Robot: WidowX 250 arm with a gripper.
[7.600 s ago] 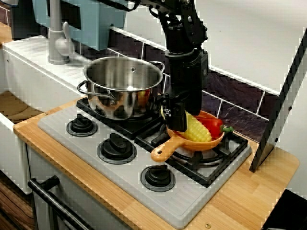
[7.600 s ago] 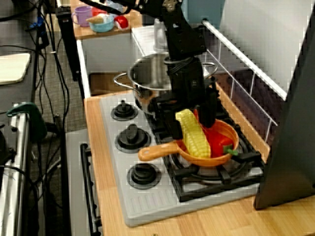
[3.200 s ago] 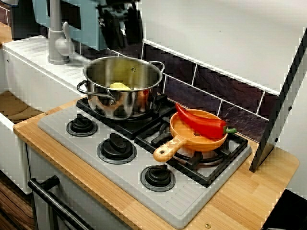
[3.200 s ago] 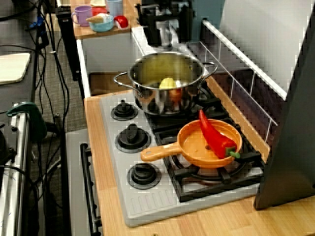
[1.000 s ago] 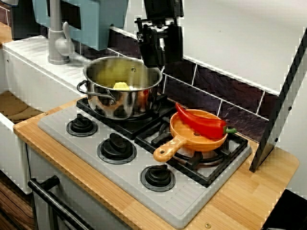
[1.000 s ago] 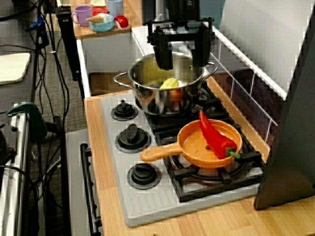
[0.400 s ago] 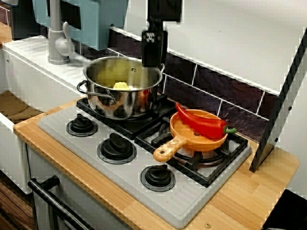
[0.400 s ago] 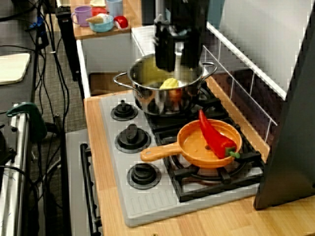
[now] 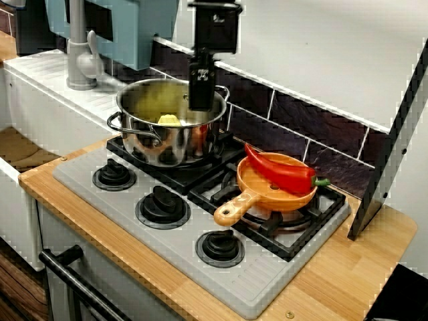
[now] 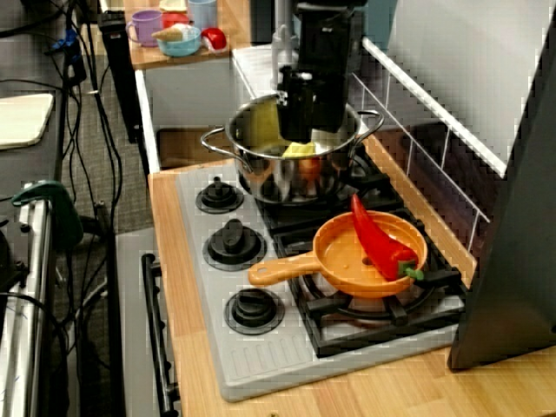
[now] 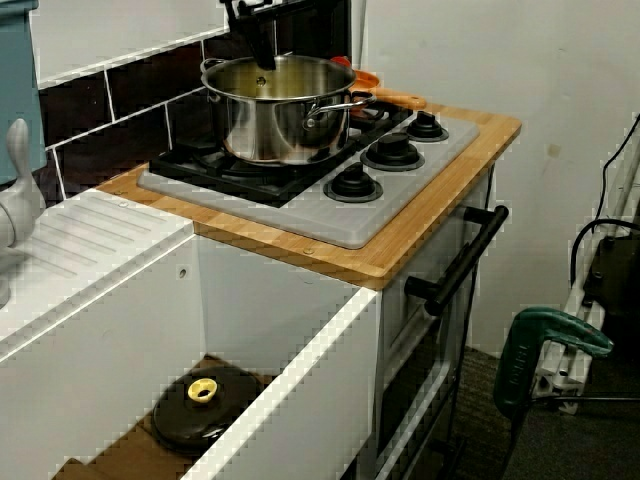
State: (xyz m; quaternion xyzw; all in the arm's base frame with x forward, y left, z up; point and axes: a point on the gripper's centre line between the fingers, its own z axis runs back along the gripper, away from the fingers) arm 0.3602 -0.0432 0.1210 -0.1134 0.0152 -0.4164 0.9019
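My black gripper (image 9: 200,100) hangs fingers down over the steel pot (image 9: 144,150) on the back left burner, its tips just inside the rim. In the view from the front right the gripper (image 10: 306,122) looks open, with nothing between its fingers. A yellow corn cob (image 9: 167,120) lies in the pot, just left of and below the tips. The view from the sink side shows a finger (image 11: 265,50) dipping past the rim of the pot (image 11: 280,110). To the right, an orange pan (image 9: 264,195) holds a red pepper (image 9: 281,170).
Three black knobs (image 9: 162,204) line the front of the grey stove. A grey faucet (image 9: 80,60) and white sink stand to the left. A dark slanted panel (image 9: 391,147) leans at the right. A tiled wall runs behind. A black lid (image 11: 205,400) lies in the sink bay.
The corn went from the pan into the pot. In the last second the gripper turned about its upright axis and came down from above the pot to its rim.
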